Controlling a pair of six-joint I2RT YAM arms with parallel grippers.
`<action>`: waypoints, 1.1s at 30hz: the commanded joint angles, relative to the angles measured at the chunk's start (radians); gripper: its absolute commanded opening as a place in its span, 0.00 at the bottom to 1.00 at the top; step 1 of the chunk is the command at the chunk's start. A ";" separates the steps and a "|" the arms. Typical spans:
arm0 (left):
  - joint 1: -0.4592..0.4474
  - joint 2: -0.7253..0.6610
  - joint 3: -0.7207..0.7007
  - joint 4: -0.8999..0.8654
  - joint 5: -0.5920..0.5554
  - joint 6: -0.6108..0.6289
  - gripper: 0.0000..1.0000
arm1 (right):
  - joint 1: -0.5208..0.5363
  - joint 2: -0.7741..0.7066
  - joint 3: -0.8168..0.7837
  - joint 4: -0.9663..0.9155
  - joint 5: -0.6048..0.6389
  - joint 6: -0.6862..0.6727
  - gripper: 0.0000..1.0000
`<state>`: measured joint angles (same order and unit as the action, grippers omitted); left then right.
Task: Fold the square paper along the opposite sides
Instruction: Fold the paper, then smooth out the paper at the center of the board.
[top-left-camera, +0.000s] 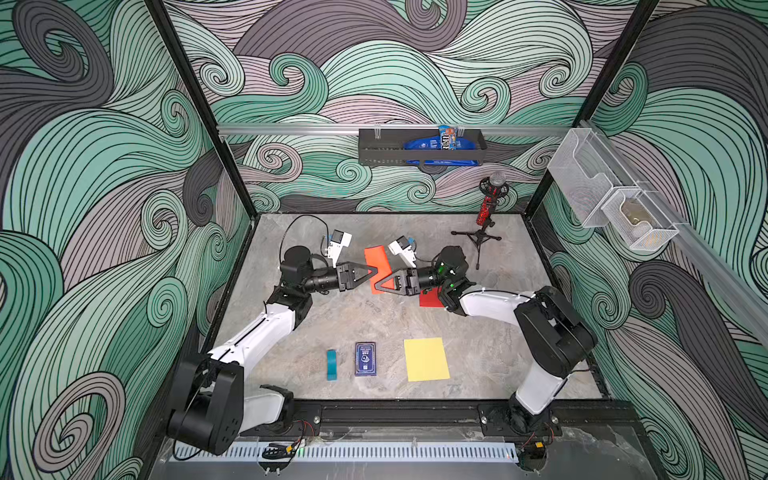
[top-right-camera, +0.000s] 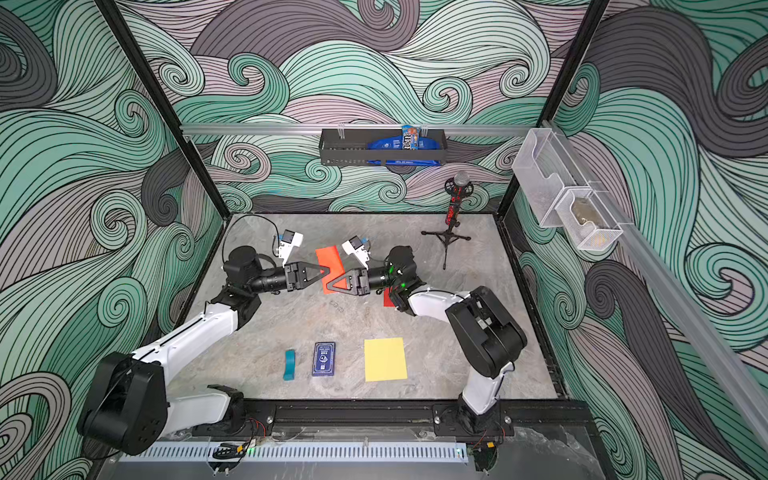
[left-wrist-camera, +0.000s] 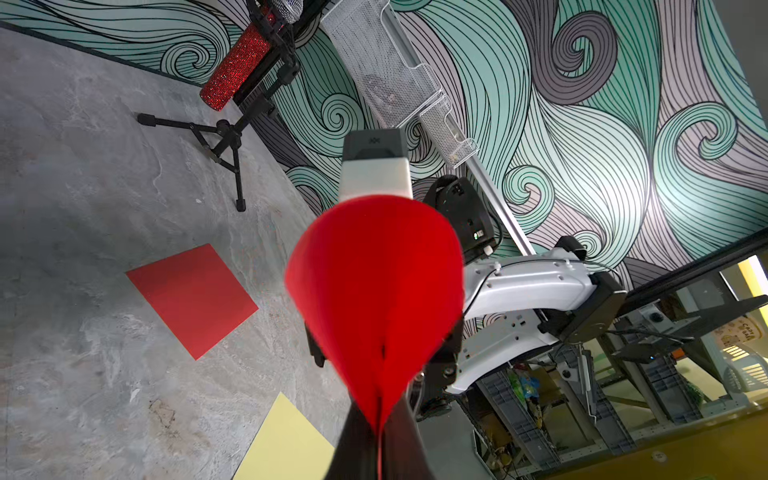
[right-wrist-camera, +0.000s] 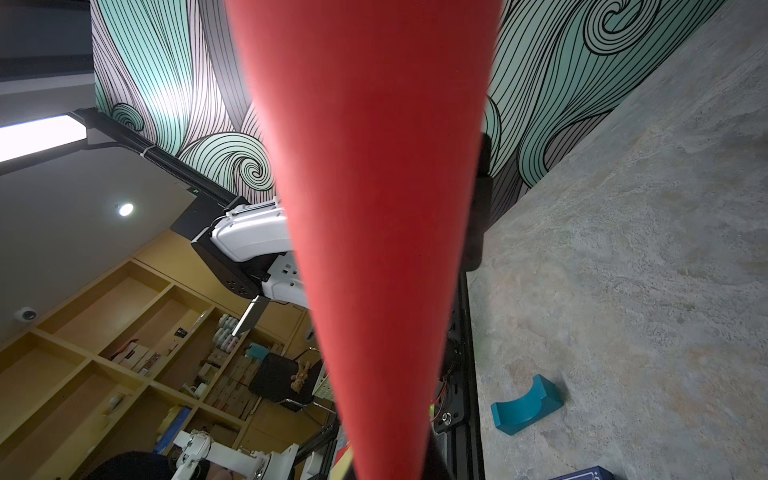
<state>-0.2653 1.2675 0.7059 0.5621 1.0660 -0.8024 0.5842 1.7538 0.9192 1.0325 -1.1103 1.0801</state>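
The square paper (top-left-camera: 375, 258) is orange-red and held in the air over the middle of the table, between both arms. My left gripper (top-left-camera: 376, 272) reaches in from the left and is shut on it. In the left wrist view the paper (left-wrist-camera: 374, 282) bulges in a teardrop loop, its two layers pinched together at the left gripper (left-wrist-camera: 380, 432). My right gripper (top-left-camera: 375, 286) comes from the right and is shut on the same sheet. In the right wrist view the paper (right-wrist-camera: 374, 166) narrows like a cone down to the right gripper (right-wrist-camera: 390, 465). Both top views show the paper (top-right-camera: 328, 257).
A darker red sheet (top-left-camera: 430, 299) lies flat under the right arm, a yellow sheet (top-left-camera: 426, 359) at the front. A blue card box (top-left-camera: 365, 359) and a teal block (top-left-camera: 331, 365) sit front left. A microphone on a tripod (top-left-camera: 484, 216) stands at the back right.
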 joint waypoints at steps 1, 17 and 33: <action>-0.006 0.015 0.047 0.007 0.005 0.014 0.00 | 0.006 -0.020 0.023 -0.028 -0.016 -0.028 0.10; -0.002 0.218 0.242 -0.715 -0.279 0.439 0.00 | -0.102 -0.485 -0.267 -0.429 0.514 -0.977 0.79; -0.075 0.712 0.438 -0.990 -0.545 0.644 0.00 | 0.093 -0.166 -0.313 -0.264 0.826 -1.179 0.41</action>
<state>-0.3332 1.9427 1.1206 -0.3576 0.5926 -0.2085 0.6487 1.5368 0.5835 0.7238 -0.3298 -0.0986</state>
